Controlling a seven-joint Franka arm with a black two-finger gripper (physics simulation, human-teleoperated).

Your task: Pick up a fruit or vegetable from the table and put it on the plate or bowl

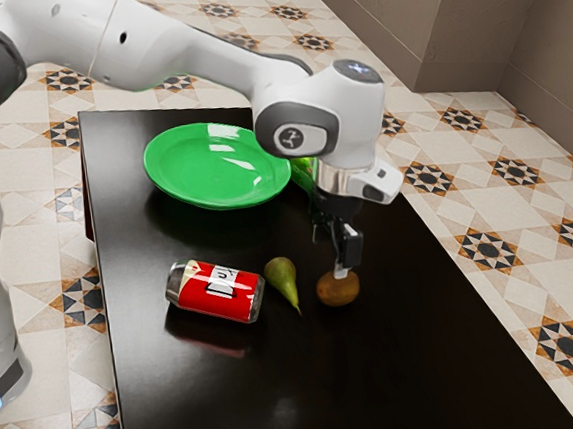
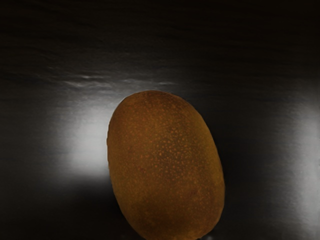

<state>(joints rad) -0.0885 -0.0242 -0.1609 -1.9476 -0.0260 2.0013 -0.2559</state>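
Where the claw (image 1: 344,266) hangs straight down from the white arm, its tip sits right at the top of the kiwi (image 1: 338,289), and I cannot tell whether it is spread or closed on the fruit. The kiwi lies on the dark, glossy tabletop (image 1: 382,387). In the wrist view the kiwi (image 2: 165,165) is an egg-shaped brown fruit with a dull skin speckled all over with fine paler dots, and pale glare falls on the tabletop on both sides of it. Just beside the kiwi, toward the exterior view's left, lies a green pear (image 1: 283,279) with its narrow end pointing toward the near edge. Past the pear from the kiwi, a red can (image 1: 215,291) lies on its side. It has a white label patch with dark marks that cannot be read. Well apart from the kiwi, farther back and to the exterior view's left, sits a bright green plate (image 1: 212,166). A small green thing (image 1: 303,173), mostly hidden by the arm, lies between the kiwi and the plate's rim.
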